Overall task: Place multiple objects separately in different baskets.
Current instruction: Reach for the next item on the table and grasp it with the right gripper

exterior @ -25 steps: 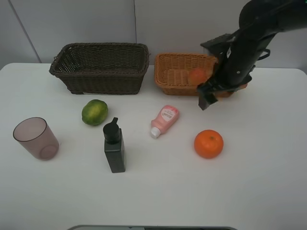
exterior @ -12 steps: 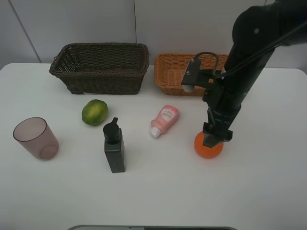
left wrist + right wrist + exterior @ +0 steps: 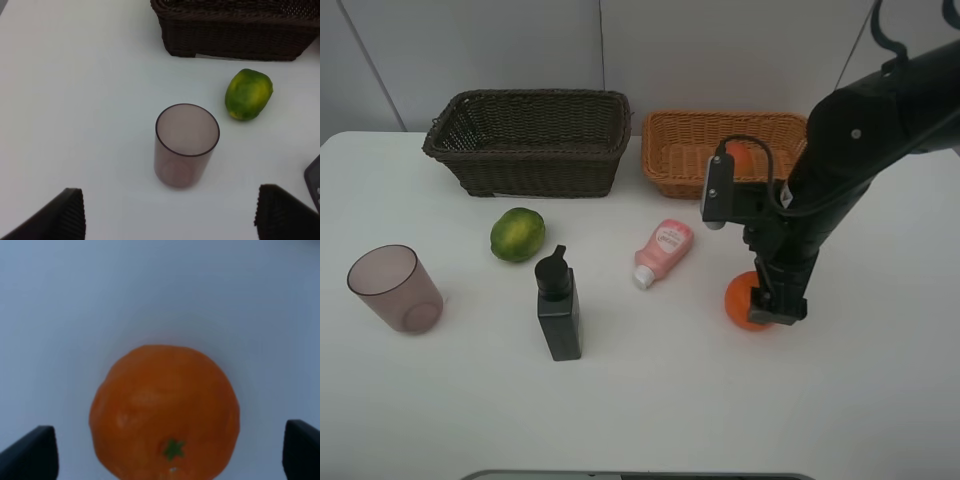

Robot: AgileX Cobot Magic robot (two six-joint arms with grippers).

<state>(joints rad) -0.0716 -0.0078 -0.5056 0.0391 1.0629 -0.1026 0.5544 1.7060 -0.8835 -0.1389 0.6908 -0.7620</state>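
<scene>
Fruit seems bound for the light tan basket (image 3: 670, 150) at one o'clock on the bench (image 3: 640, 410), where a reddish peach (image 3: 738, 157) lies against the shallow weave. We judge the orange (image 3: 744, 302) to be next. It sits on the bench at about four o'clock, and the right jaws hang directly over it, spread wide, one tip on either side and neither pressing it. That straddle suits a round, waxy, faintly dimpled ball that would roll from an off-centre pinch.

The left jaws are spread too and hold nothing. They are poised above the translucent mauve cup (image 3: 186, 145), which stands upright and smooth-walled at eight o'clock. The green fruit (image 3: 517, 234), glossy and mottled, rests at ten o'clock, before the dark brown basket (image 3: 530, 125), which is deeper and coarser in its wicker. Near the centre the boxy black pump bottle (image 3: 559, 310) stands upright, while the soft pink squeeze bottle (image 3: 664, 250) lies on its side, cap toward seven o'clock.
</scene>
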